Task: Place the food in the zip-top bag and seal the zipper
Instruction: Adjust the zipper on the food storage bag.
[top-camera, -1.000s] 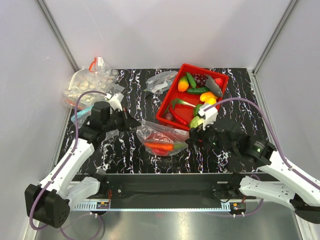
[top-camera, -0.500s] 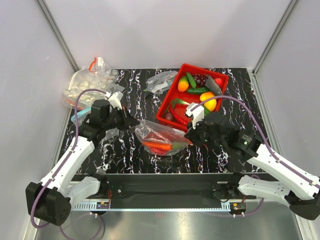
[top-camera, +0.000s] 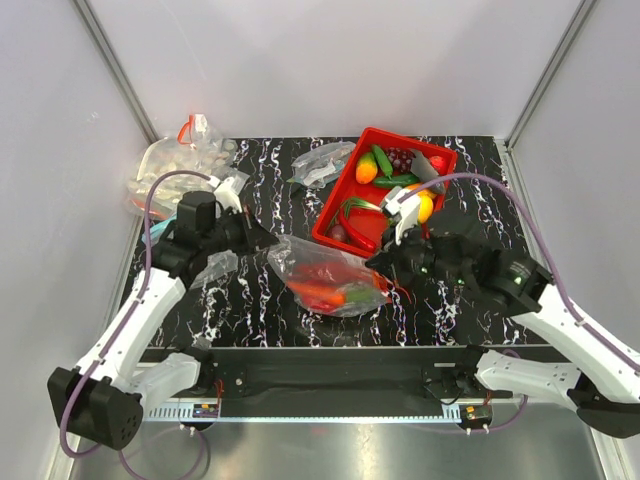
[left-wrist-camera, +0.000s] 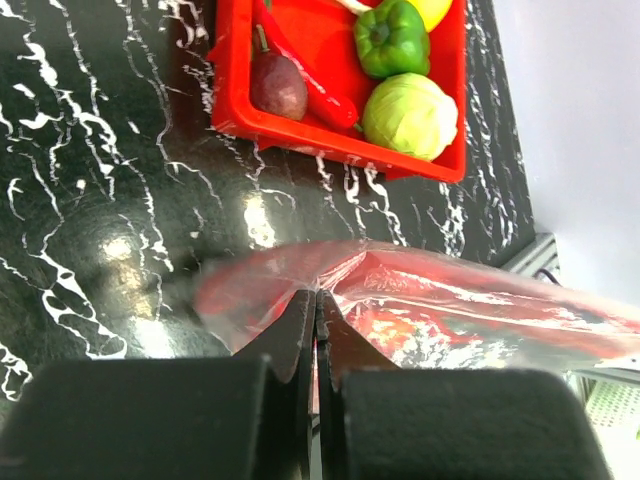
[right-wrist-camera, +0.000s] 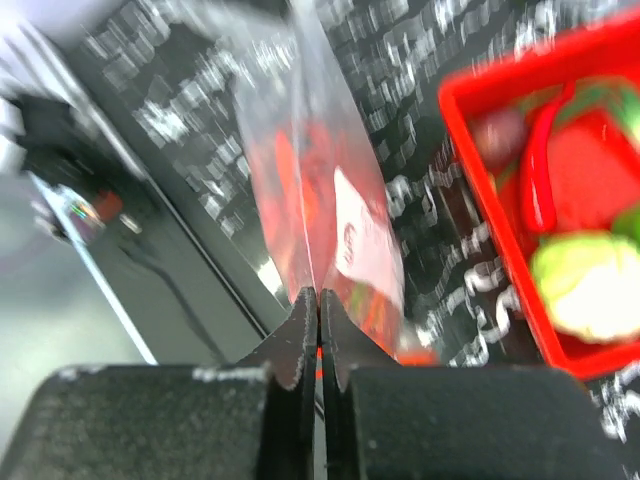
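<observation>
The clear zip-top bag (top-camera: 325, 272) is stretched between my two grippers in the middle of the table. Inside it lie red food pieces and an orange carrot (top-camera: 322, 292) with a green bit beside them. My left gripper (top-camera: 268, 243) is shut on the bag's left end; in the left wrist view its jaws (left-wrist-camera: 317, 295) pinch the plastic (left-wrist-camera: 450, 310). My right gripper (top-camera: 378, 266) is shut on the bag's right end. In the blurred right wrist view the zipper (right-wrist-camera: 308, 200) runs as a thin red-orange line straight up from the pinching jaws (right-wrist-camera: 320, 295).
The red tray (top-camera: 412, 140) behind the bag holds several more toy foods: peppers, a cabbage, an orange. A bag of pale round pieces (top-camera: 175, 165) sits at the far left. A small clear bag (top-camera: 322, 162) lies beside the tray. The table's front edge is close below.
My right gripper, open a second ago, has closed on the bag's right end. The bag is now pulled tauter between both grippers; the left grip is unchanged.
</observation>
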